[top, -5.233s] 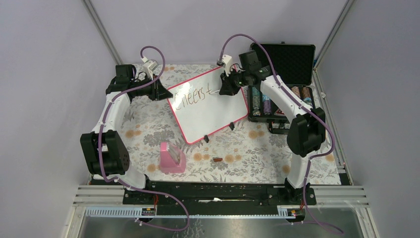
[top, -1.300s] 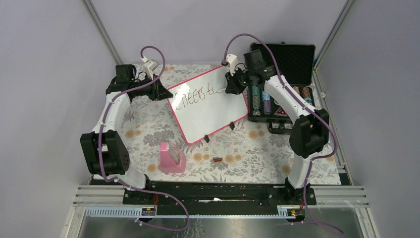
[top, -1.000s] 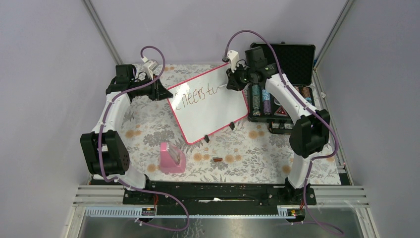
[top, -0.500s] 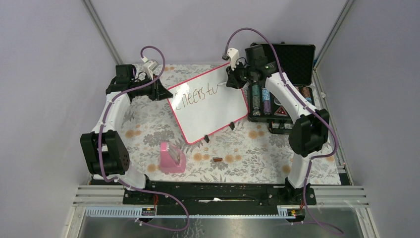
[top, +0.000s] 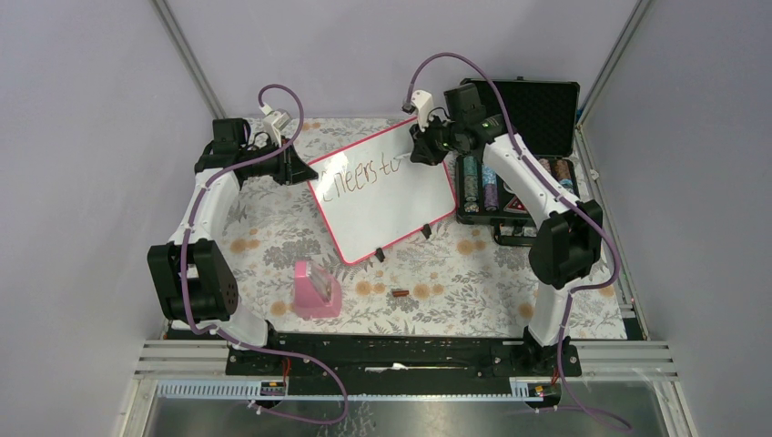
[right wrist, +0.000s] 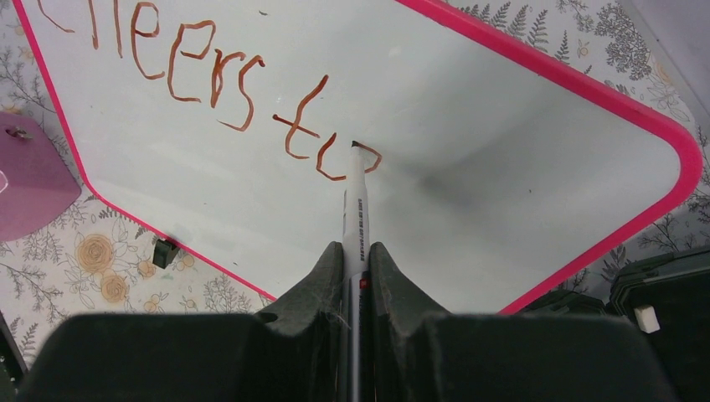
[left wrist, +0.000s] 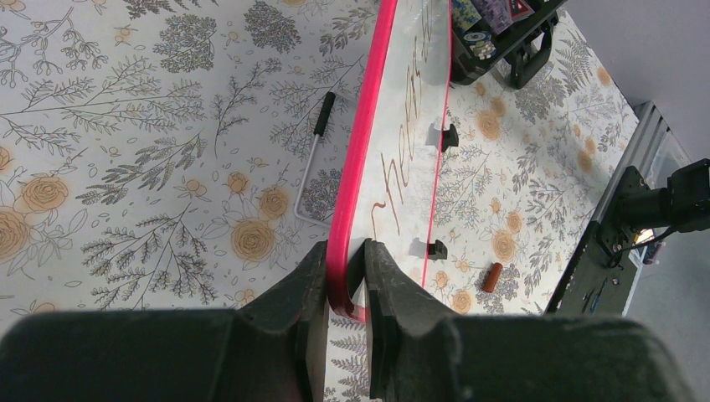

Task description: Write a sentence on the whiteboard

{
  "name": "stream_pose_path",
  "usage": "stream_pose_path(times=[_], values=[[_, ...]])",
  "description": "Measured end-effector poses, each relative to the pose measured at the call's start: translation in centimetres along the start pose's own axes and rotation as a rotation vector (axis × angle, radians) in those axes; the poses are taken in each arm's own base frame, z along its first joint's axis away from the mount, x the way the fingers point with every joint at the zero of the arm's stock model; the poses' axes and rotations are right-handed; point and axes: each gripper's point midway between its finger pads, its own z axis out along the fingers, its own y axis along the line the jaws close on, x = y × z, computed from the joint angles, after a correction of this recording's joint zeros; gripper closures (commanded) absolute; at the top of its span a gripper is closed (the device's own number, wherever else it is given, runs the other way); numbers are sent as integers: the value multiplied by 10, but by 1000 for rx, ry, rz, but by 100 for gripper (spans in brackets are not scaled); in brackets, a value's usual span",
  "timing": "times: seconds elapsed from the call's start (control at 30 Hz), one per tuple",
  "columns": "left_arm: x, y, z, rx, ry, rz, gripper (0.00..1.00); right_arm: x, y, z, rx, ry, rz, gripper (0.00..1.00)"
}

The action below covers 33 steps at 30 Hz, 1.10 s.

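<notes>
The whiteboard (top: 387,205) lies askew near the far edge of the table (top: 273,237). Its sentence (right wrist: 209,79) so far reads "Cheers to" in reddish-brown letters. The tip of the marker (right wrist: 356,209) touches the board at the top of the "o". The right gripper (right wrist: 357,255) has its fingers (right wrist: 331,276) clamped tight on the marker's barrel. The left gripper (left wrist: 345,264) pinches the board's pink frame at its left corner, fingers nearly together. An open black case (top: 537,109) sits just beside the board's right corner.

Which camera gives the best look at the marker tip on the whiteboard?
The right wrist view: the marker runs straight out from the right hand, its tip on the whiteboard. In the top view the hand mostly hides it; the left wrist view does not show it.
</notes>
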Motion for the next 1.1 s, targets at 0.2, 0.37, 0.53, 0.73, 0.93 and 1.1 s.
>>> stream_pose_path(times=[0.2, 0.37, 0.53, 0.73, 0.93, 1.1], values=[[0, 0, 0, 0, 0, 0, 100, -2, 5, 2, -10, 0, -7, 100], [0, 0, 0, 0, 0, 0, 100, -2, 7, 3, -13, 0, -10, 100], [0, 0, 0, 0, 0, -1, 100, 0, 11, 4, -30, 2, -6, 100], [1, 0, 0, 0, 2, 0, 100, 2, 23, -7, -85, -9, 18, 100], [0, -2, -1, 1, 11, 7, 100, -8, 19, -35, -85, -60, 25, 100], [0, -1, -1, 0, 23, 18, 100, -6, 7, -46, -72, -77, 42, 100]])
